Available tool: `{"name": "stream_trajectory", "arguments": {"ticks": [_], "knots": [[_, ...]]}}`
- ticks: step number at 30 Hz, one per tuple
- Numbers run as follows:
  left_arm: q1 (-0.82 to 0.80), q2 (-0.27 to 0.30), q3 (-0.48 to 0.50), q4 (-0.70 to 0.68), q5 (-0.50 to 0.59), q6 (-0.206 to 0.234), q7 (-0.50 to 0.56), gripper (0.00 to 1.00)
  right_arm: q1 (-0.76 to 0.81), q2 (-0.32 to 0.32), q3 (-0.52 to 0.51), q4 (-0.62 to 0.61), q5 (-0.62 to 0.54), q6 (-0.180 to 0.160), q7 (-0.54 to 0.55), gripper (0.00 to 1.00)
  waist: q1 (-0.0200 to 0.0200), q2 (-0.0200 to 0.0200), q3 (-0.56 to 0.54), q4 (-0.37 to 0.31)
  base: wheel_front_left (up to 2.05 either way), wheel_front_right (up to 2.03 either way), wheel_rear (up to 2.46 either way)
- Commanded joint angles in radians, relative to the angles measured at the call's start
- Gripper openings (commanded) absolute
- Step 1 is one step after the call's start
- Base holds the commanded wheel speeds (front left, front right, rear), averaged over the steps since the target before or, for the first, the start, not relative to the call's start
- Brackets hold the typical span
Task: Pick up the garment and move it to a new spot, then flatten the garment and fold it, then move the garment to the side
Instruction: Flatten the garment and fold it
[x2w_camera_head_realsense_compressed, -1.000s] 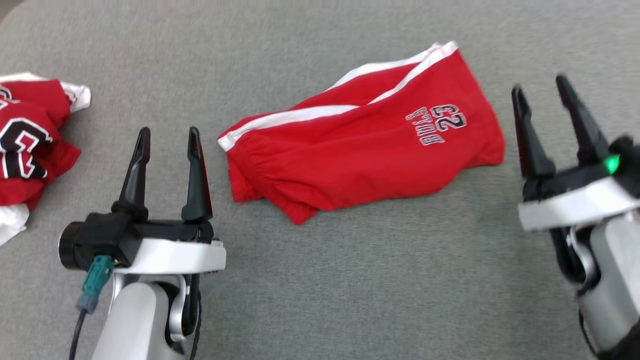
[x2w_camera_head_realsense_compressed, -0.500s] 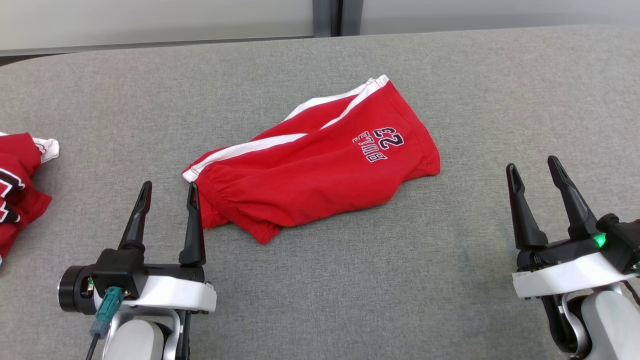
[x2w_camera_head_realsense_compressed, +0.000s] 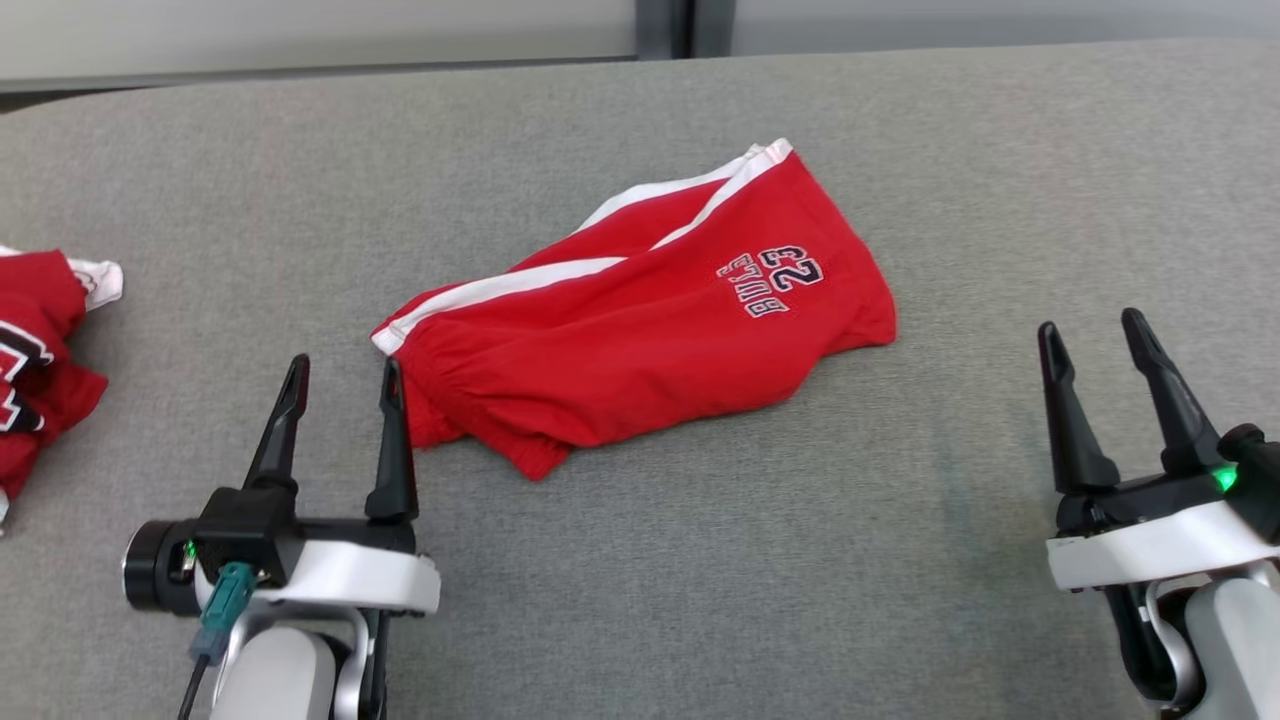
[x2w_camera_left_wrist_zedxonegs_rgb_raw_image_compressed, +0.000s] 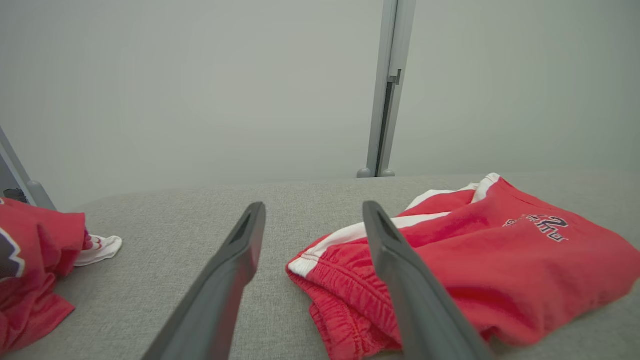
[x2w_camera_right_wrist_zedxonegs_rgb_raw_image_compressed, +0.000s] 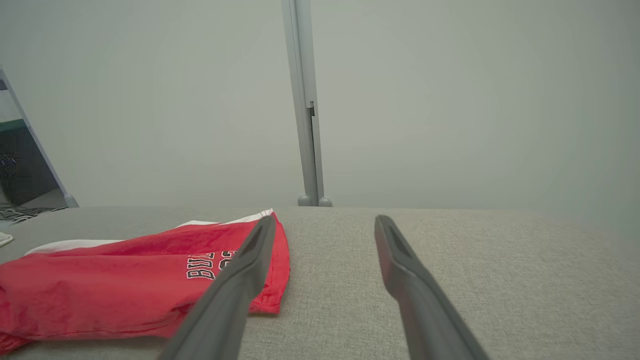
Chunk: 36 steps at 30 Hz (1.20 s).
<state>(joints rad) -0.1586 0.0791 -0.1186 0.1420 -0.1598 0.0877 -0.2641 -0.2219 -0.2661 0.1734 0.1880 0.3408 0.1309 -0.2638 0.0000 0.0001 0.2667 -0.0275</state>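
Camera tilted up; right jaws back from garment (x2w_camera_head_realsense_compressed: 620, 345).

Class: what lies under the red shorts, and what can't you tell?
The shorts lie on the grey cloth surface, which shows all round them. Anything directly beneath them or between their layers is covered.

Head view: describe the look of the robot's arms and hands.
Left hand and right hand each have two long, dark, tapering fingers on a black base, a white housing and a pale grey forearm. The left carries a teal connector with a dark cable; the right shows a green light.
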Motion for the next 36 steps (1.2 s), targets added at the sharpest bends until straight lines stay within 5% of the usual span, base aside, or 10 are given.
{"name": "stream_trajectory", "arguments": {"ticks": [1,9,14,24,25,26,27,36], "knots": [[-0.027,0.0,-0.007,-0.004,0.004,-0.005,0.0,1.0,-0.007,-0.011,-0.008,0.007,0.003,0.0,0.0,1.0,0.0,-0.0001,0.024,0.024,0.0,0.0,0.0],[-0.092,-0.017,-0.074,-0.027,-0.007,-0.003,0.0,1.0,-0.112,-0.069,-0.004,0.094,0.021,0.0,0.054,1.0,0.0,-0.0001,0.125,0.131,0.0,0.0,0.0],[-0.144,-0.025,-0.123,-0.021,-0.027,0.004,0.0,1.0,-0.247,-0.115,0.101,0.201,0.063,-0.001,0.194,1.0,0.0,-0.0001,0.186,0.199,0.0,0.0,0.0],[-0.171,-0.026,-0.148,-0.013,-0.056,0.029,0.0,1.0,-0.317,-0.107,0.179,0.26,0.054,-0.001,0.416,1.0,0.0,-0.0001,0.189,0.201,0.0,0.0,0.0],[-0.173,-0.027,-0.149,-0.013,-0.057,0.03,0.0,1.0,-0.322,-0.103,0.176,0.26,0.05,0.0,0.436,0.6,0.0,-0.0001,0.189,0.198,0.0,0.0,0.0],[-0.176,-0.027,-0.15,-0.012,-0.058,0.031,0.0,1.0,-0.325,-0.097,0.17,0.263,0.05,0.0,0.453,0.36,0.0,-0.0001,0.189,0.196,0.0,0.0,0.0],[-0.179,-0.027,-0.151,-0.011,-0.058,0.031,0.0,1.0,-0.328,-0.089,0.168,0.261,0.055,0.0,0.465,0.02,0.0,-0.0001,0.189,0.194,0.0,0.0,0.0],[-0.154,-0.026,-0.133,-0.003,-0.043,0.033,0.0,1.0,-0.243,-0.032,0.082,0.22,0.08,-0.001,0.393,0.0,0.0,-0.0001,0.151,0.164,0.0,0.0,0.0]]}}
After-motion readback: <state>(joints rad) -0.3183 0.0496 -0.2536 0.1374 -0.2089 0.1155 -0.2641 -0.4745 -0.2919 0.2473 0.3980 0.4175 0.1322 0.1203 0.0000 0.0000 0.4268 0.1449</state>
